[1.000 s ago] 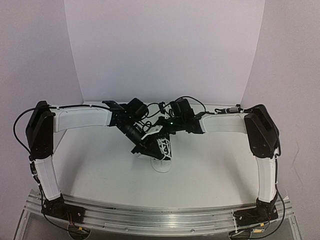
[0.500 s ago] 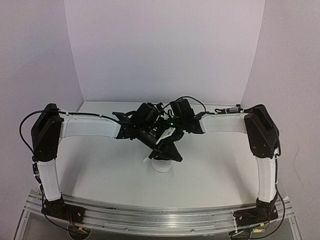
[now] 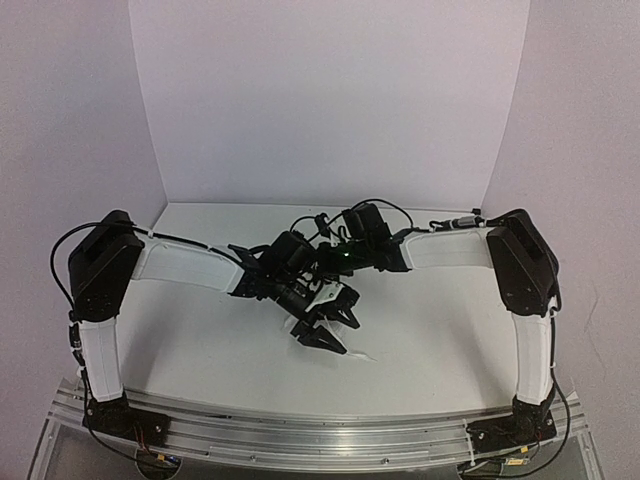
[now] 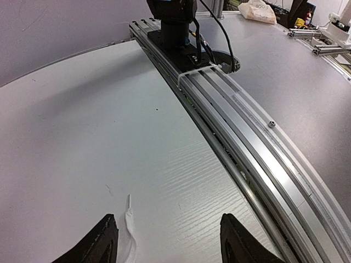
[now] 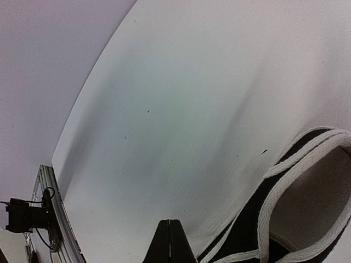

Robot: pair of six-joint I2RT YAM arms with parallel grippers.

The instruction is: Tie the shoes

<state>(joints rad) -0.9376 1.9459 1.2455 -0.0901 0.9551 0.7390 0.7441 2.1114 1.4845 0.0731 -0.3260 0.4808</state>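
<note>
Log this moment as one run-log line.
left gripper: open over loose lace end | right gripper: shut, beside sneaker collar | knot: not in view

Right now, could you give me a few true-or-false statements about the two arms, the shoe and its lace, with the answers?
1. The left end effector stands open. True.
2. The right end effector stands wide open. False: its fingers are shut together.
3. A white lace end lies on the table. True.
4. The shoe is red. False: it is black with white trim.
</note>
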